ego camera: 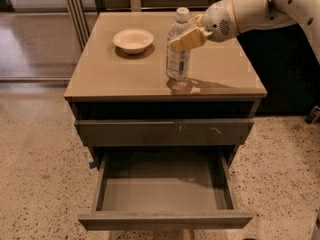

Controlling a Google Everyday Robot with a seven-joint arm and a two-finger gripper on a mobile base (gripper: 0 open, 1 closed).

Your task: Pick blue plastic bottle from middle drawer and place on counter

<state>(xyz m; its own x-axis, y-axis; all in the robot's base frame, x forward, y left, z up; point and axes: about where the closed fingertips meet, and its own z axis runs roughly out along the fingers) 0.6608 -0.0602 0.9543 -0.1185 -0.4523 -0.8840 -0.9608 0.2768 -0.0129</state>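
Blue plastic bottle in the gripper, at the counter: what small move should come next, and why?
Probably open the gripper and let go. It is closed on the upper part of the blue plastic bottle, which stands upright, its base seemingly resting on the counter, right of the bowl.

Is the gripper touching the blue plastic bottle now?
Touching. The camera view shows the gripper closed around the upper part of the blue plastic bottle, its tan finger pressed across it.
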